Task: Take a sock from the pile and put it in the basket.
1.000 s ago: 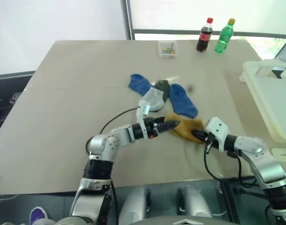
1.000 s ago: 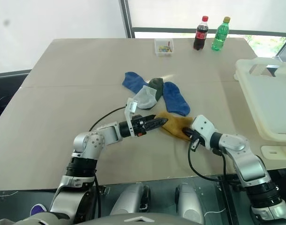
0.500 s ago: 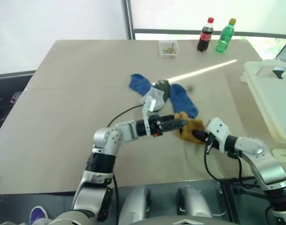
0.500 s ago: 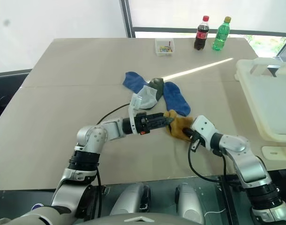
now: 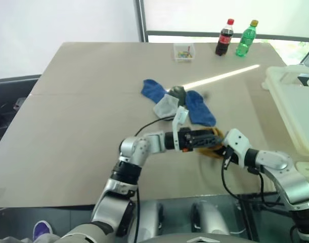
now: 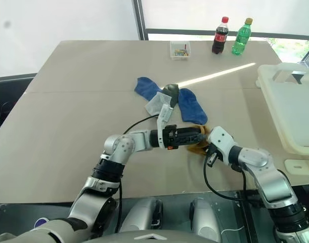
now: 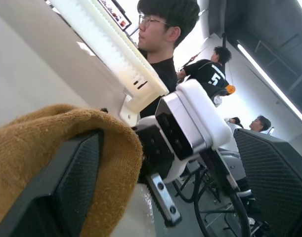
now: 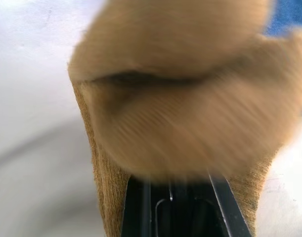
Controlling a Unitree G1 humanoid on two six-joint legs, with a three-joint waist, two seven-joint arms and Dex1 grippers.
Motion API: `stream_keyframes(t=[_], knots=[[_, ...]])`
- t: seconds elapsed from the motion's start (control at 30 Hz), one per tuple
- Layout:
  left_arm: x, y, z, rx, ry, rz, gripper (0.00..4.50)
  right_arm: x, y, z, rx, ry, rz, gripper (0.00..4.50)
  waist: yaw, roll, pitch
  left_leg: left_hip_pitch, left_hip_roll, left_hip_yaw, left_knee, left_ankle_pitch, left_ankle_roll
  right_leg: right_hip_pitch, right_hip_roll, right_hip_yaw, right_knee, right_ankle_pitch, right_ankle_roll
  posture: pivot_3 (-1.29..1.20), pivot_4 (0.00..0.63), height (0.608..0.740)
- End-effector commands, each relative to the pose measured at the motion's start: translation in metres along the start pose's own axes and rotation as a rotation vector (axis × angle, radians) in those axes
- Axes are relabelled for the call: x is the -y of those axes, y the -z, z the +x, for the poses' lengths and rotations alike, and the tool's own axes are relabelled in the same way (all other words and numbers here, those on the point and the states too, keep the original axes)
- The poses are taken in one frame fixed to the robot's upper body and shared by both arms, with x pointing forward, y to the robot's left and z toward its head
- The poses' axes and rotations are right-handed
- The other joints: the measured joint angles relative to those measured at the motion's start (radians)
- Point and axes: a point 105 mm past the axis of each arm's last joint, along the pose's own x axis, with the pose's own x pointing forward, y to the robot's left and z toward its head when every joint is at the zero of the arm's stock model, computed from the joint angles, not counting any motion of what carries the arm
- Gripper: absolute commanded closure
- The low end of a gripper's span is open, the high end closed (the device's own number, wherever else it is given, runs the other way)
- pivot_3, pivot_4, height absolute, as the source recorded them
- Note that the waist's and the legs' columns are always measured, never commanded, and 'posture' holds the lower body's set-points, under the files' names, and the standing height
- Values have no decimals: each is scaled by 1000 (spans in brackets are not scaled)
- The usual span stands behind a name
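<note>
The large cream-white plastic basket (image 5: 295,109) waits empty at the table's right edge. The mustard yellow sock (image 6: 199,147), clenched by the right gripper (image 6: 209,148), has been bunched smaller as the spread left gripper (image 6: 199,137) was pushed into it; transfer remains.

**Counter and what lay on it**

A broad beige counter (image 6: 68,116) carried everything. At its far edge, right of the middle, a small clear box (image 6: 180,50) held colourful bits, and nearer the far right corner a cola bottle (image 6: 219,36) and a green bottle (image 6: 240,37) stood upright just beside each other. Around the counter's middle lay the pile (image 6: 167,100): a blue sock (image 6: 145,87) toward the left, a pale grey one (image 6: 157,104), a dark olive one (image 6: 171,91) and another blue sock (image 6: 191,107) overlapping. A mustard sock (image 6: 199,147) sat bunched nearer the front edge. The cream basket (image 6: 291,114) rested at the right edge.
</note>
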Motion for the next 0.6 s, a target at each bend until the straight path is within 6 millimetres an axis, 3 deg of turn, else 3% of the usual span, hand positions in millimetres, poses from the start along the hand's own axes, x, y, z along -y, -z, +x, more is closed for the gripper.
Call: stream_keyframes(t=[0.03,0.37,0.6], knots=[[3,-2,11,-1,30,26,50,0,-10,-7,15,9,-20,4500,0,0,0,0,0,0,0,0,0,0,0,0,0,0,0,0,150,732],[-16,21,20,-111,-31,23,50,3,-26,-19,32,41,-63,4500,2,0,1,-1,0,0,0,0,0,0,0,0,0,0,0,0,150,732],[-28,40,21,-205,-64,9,50,1,-12,-16,-25,49,-72,4500,3,0,0,-1,0,-1,0,0,0,0,0,-1,0,0,0,0,150,732]])
